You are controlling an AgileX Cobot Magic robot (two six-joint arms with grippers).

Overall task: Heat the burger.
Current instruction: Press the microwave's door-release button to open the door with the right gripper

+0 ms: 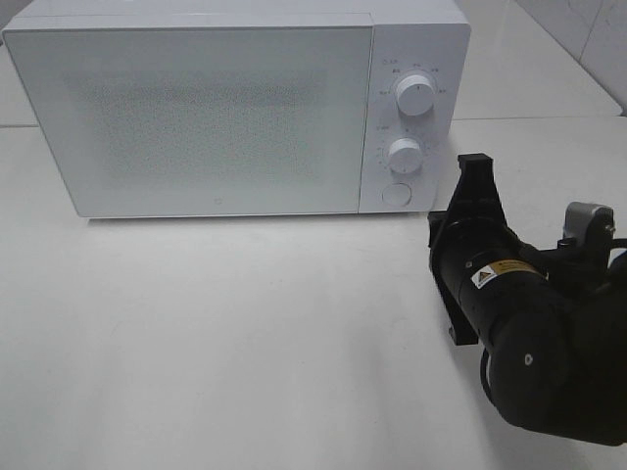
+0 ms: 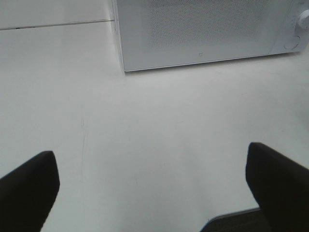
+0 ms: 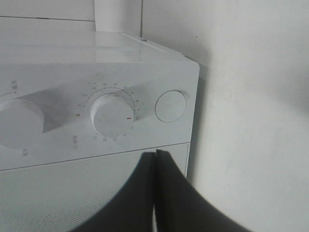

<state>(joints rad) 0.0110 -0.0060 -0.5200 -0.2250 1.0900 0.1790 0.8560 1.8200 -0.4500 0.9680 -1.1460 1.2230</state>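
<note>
The burger is out of view in every frame. The white microwave (image 1: 216, 108) stands at the back of the table with its door closed. My right gripper (image 1: 476, 164) is just right of its control panel, near the round button (image 1: 396, 194). In the right wrist view the right gripper (image 3: 155, 155) is shut with nothing between its fingers, and it points at the panel below the timer knob (image 3: 113, 116) and the round button (image 3: 170, 105). My left gripper (image 2: 152, 188) is open over bare table in front of the microwave (image 2: 203, 34), with its fingers (image 2: 29, 188) far apart.
Two knobs, the upper knob (image 1: 415, 95) and the lower knob (image 1: 404, 155), sit on the microwave's right panel. The white table (image 1: 245, 333) stretches in front of it. A tiled wall (image 1: 588, 39) rises at the back right. The black right arm (image 1: 549, 333) fills the lower right corner.
</note>
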